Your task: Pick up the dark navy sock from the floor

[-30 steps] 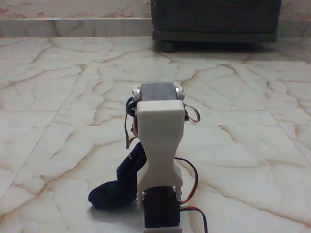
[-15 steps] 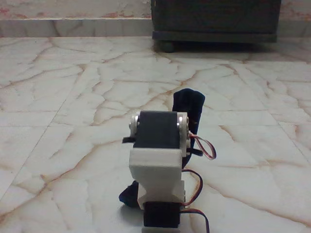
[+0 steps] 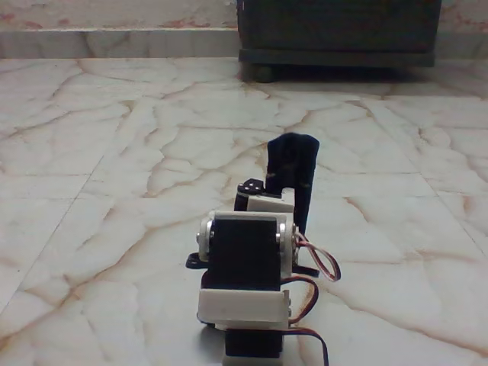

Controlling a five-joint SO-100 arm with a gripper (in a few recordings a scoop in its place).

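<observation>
- Here, in the fixed view, the arm [image 3: 245,286] stands at the bottom centre, seen from behind, folded low with its black servo block and white brackets facing the camera.
- The dark navy sock [image 3: 293,171] hangs raised beyond the arm, draped over its far end; the top of the sock forms a rounded hump and its right side falls down behind the servo block.
- The gripper [image 3: 267,192] sits behind the white bracket with the sock draped over it; the fingers are hidden, so how far apart they stand cannot be told.
- The floor [image 3: 114,191] of cream marble tiles with brown-orange veins spreads all around.
- Red, black and white wires [image 3: 316,278] loop out on the arm's right side.
- A dark wooden cabinet [image 3: 339,34] with a round foot stands at the back, well apart from the arm.
</observation>
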